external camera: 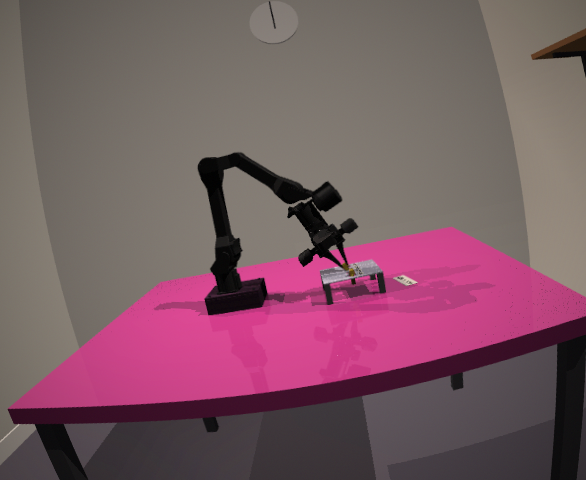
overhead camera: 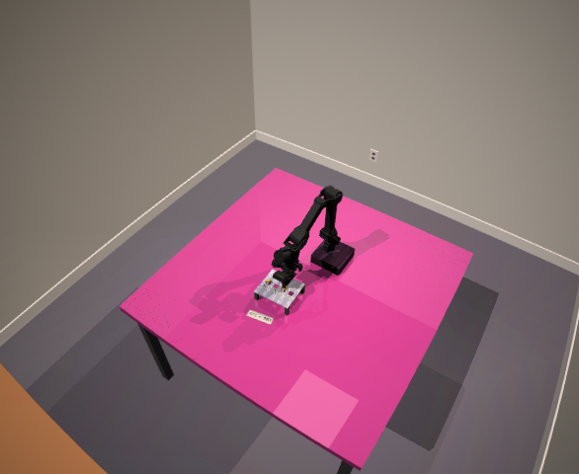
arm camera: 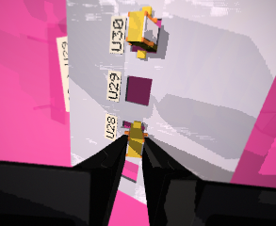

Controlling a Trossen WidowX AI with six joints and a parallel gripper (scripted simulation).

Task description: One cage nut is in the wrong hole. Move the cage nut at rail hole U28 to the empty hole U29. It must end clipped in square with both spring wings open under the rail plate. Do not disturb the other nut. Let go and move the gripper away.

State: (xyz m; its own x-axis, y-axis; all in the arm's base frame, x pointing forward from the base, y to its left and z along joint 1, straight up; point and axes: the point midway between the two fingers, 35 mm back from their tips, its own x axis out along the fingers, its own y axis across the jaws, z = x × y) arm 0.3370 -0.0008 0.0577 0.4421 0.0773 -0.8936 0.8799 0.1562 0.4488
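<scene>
My gripper (overhead camera: 285, 286) (external camera: 345, 266) (arm camera: 137, 139) is shut on the yellow cage nut (arm camera: 135, 151) at U28. The nut sits between the fingertips in the wrist view, with orange edges showing at its sides. A dark strip of hole U28 (arm camera: 126, 124) shows beside it. Whether its wings are clear of the plate is hidden. The square hole U29 (arm camera: 138, 90) (overhead camera: 276, 285) is empty. The other yellow cage nut (arm camera: 138, 29) (overhead camera: 268, 281) (external camera: 351, 272) is at U30. The rail plate (arm camera: 199, 71) (overhead camera: 280, 297) (external camera: 332, 275) stands on short black legs.
Another open hole (arm camera: 130, 171) (overhead camera: 290, 293) lies beyond U28, on the side away from U29. A printed label card (overhead camera: 260, 316) (external camera: 405, 280) (arm camera: 62, 72) lies beside the rail on the pink table (overhead camera: 203, 285) (external camera: 283, 356). The arm's dark base (overhead camera: 332, 257) (external camera: 236, 297) stands on the rail's other side.
</scene>
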